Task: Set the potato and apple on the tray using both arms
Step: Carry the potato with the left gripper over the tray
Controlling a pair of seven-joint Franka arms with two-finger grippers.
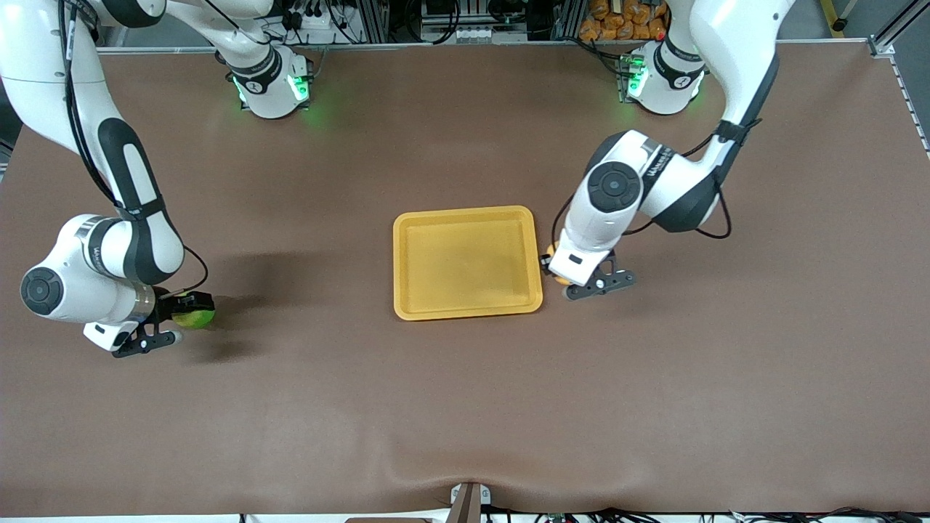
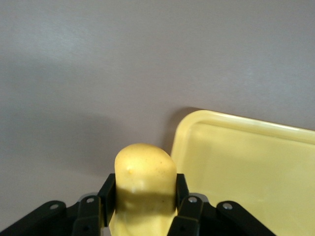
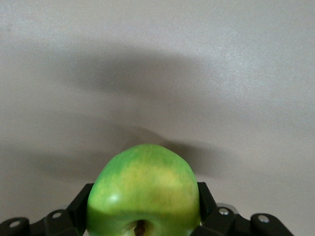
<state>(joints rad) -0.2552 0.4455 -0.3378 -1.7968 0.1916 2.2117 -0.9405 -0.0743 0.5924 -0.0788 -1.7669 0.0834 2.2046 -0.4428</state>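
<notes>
High front camera faces the bases; left wrist shares the tray (image 2: 246, 162) with it.

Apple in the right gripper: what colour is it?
Bright green with a yellowish patch; the apple shows best in the right wrist view.

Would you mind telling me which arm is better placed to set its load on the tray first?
Left: its pincer grips the potato right beside the tray.
</notes>
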